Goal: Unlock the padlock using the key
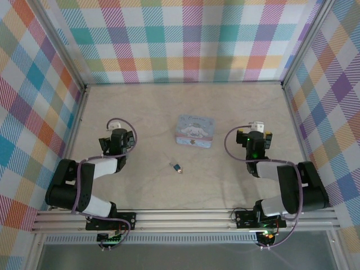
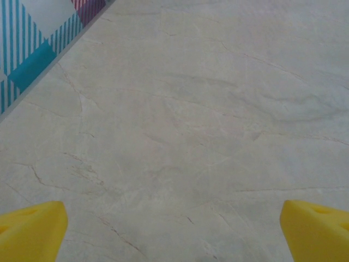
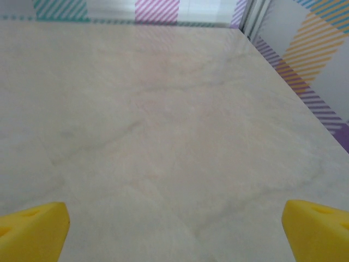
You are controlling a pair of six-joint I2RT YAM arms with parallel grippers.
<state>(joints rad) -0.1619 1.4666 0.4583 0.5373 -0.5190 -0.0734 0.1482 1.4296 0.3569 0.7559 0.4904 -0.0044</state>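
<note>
Though near the padlock (image 1: 176,166), pale-blue tin (image 1: 195,131) closed, contents hidden.

Readable text: none could be made out | pale-blue tin box (image 1: 195,131): lid carried a cartoon print, any lettering on it was too small to read | plaid walls (image 1: 191,39): coloured pattern only

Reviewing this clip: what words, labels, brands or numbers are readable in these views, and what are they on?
No text can be read in these views.
On the square pale-blue cartoon-printed tin box, any lettering in the print is too small and blurred to read.
The tiny blue padlock is too small to show any markings.
</note>
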